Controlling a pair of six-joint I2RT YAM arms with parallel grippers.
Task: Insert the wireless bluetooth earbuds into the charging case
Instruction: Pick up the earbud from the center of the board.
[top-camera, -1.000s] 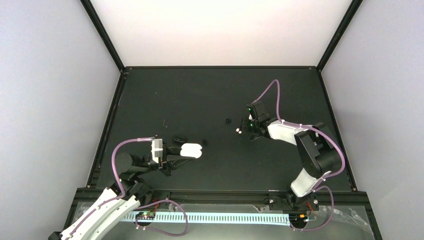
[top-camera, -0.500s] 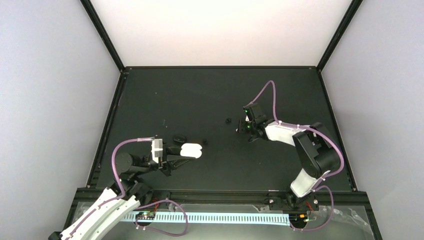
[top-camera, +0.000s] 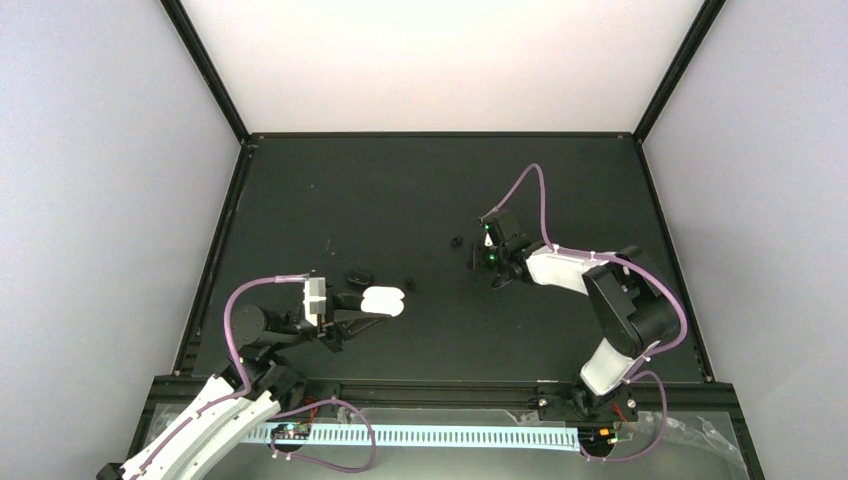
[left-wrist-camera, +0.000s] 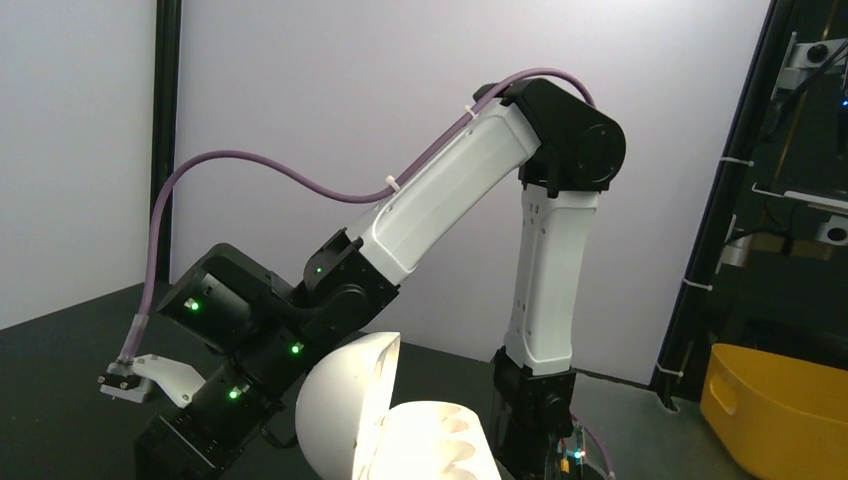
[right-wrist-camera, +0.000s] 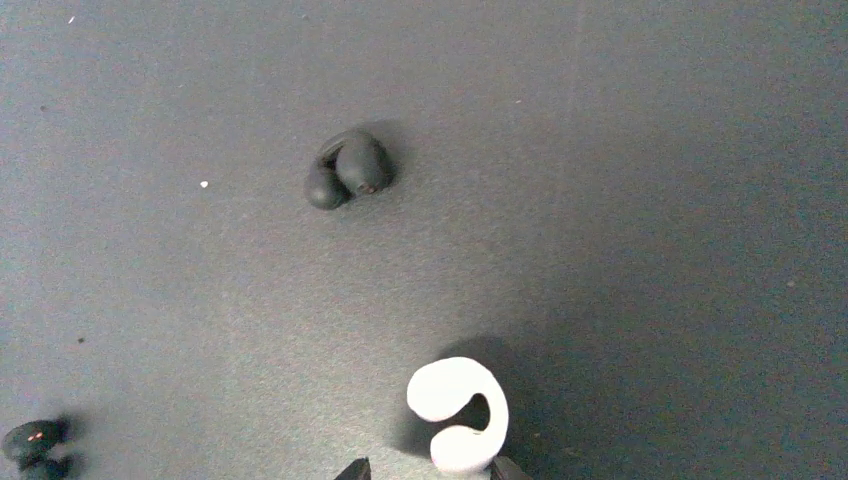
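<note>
1. your right gripper (right-wrist-camera: 425, 470) hangs just over the small white c-shaped plastic earbud (right-wrist-camera: 458, 415). its jaws are spread wide, one tip showing on either side of the bud at the bottom edge of the wrist view, and they hold nothing.
2. that bud lies flat on the matte black table (right-wrist-camera: 650, 200), right of centre. it is well apart from the white oval plastic charging case (top-camera: 383, 301), which sits open on the left side near the front.
3. your left gripper (top-camera: 350, 308) looks closed on the near end of the case, with the lid tipped up and the wells bare. its fingers are out of the left wrist view, so this rests on the overhead view alone.
4. expect the bud to be very light, hard and smooth. pinched off-centre, it will likely skid on the table or squirt out.
5. take hold across the two rounded lobes, not the thin bridge of the c, and close gently.
6. a black rounded plastic earbud (right-wrist-camera: 347, 170) lies farther out, and a second black earbud (right-wrist-camera: 35, 442) lies off to the left. both are apart from the white one, so they should not get in your way.
</note>
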